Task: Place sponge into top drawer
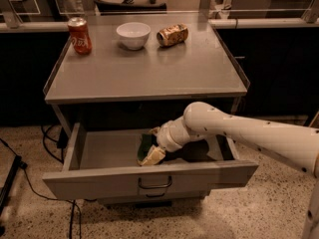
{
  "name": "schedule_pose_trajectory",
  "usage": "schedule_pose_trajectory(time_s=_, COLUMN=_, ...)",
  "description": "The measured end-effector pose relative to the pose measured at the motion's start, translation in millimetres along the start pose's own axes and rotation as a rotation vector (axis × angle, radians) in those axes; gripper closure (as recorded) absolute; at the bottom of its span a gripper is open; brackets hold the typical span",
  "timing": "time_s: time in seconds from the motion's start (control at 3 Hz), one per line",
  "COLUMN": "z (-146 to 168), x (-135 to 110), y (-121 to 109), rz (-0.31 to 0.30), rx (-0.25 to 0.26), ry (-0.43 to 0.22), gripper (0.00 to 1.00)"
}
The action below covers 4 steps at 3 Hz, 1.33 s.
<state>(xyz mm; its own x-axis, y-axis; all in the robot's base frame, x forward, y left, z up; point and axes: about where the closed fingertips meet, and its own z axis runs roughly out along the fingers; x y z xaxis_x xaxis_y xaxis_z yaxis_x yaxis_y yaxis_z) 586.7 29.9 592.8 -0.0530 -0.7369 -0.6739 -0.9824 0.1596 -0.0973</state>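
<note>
The sponge (149, 151), dark green, is tilted on edge inside the open top drawer (99, 180), near the middle and just behind the front panel with its wire handle (155, 184). My gripper (156, 144) reaches down into the drawer from the right on a white arm (239, 131) and is opening around the sponge. The sponge's lower edge sits at or just above the drawer floor. The pale yellow fingers show on either side of the sponge.
On the grey table top (149, 73) stand a red soda can (79, 35) at the back left, a white bowl (133, 34) and a toppled brown can (172, 35). Cables (30, 183) lie on the floor at the left. A counter runs behind.
</note>
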Motion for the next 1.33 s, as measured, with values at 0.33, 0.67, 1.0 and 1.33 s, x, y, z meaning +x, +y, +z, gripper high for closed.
schedule_pose_trajectory(time_s=0.33, z=0.0, x=0.0, y=0.0, rz=0.000, rx=0.000, ry=0.000, gripper=0.37)
schedule_pose_trajectory(time_s=0.67, z=0.0, x=0.0, y=0.0, rz=0.000, rx=0.000, ry=0.000, gripper=0.13)
schedule_pose_trajectory(time_s=1.0, z=0.1, x=0.0, y=0.1, rz=0.000, rx=0.000, ry=0.000, gripper=0.00)
schedule_pose_trajectory(time_s=1.33, z=0.1, x=0.0, y=0.1, rz=0.000, rx=0.000, ry=0.000, gripper=0.00)
